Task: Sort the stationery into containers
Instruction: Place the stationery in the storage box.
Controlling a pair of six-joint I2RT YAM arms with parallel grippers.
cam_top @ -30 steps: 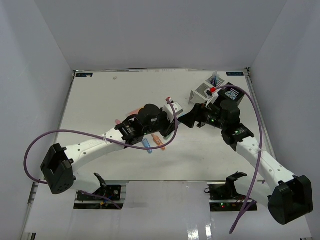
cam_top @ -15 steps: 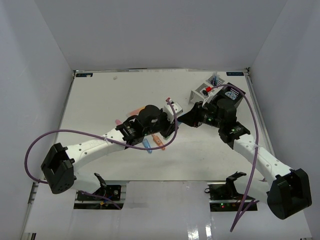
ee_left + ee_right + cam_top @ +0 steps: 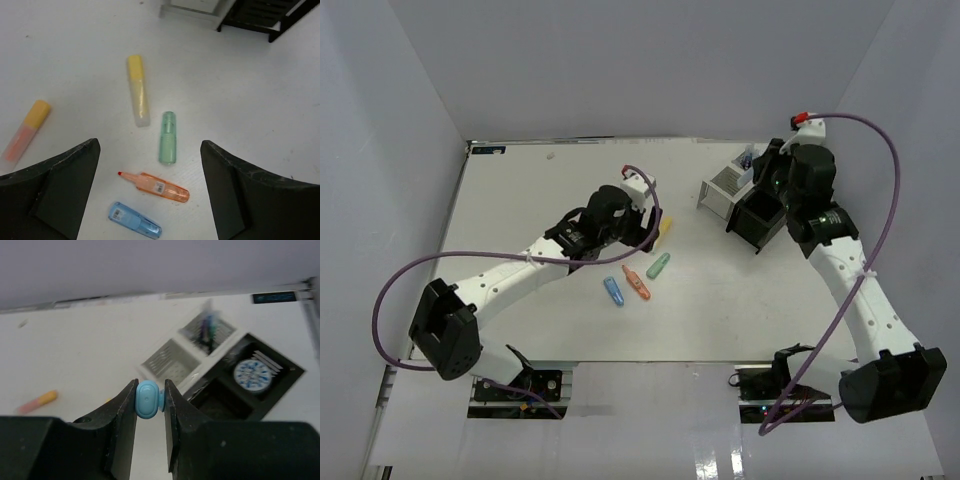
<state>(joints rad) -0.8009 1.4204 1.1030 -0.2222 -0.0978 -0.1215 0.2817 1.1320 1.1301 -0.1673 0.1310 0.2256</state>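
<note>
Sorting is partly done; several markers are waiting on the counter (image 3: pixel 520 195).
The right claw (image 3: pixel 150 386) is gripping a small blue item (image 3: pixel 147 401) above the boxes at the far right corner. A roll (image 3: pixel 252 372) is lying in the black box (image 3: pixel 757 220), and pens (image 3: pixel 206 330) are standing in the white box (image 3: pixel 723 187). The left claw (image 3: pixel 149 150) is hanging open over the yellow marker (image 3: pixel 138 90), green marker (image 3: pixel 168 137), orange marker (image 3: pixel 159 184) and blue marker (image 3: pixel 135 220).

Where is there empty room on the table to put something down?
The far left corner of the table, behind the left arm, is bare. So is the near right patch between the green marker and the right arm. Crowded: the middle around the orange marker, and the far right by the white box and black box.
</note>
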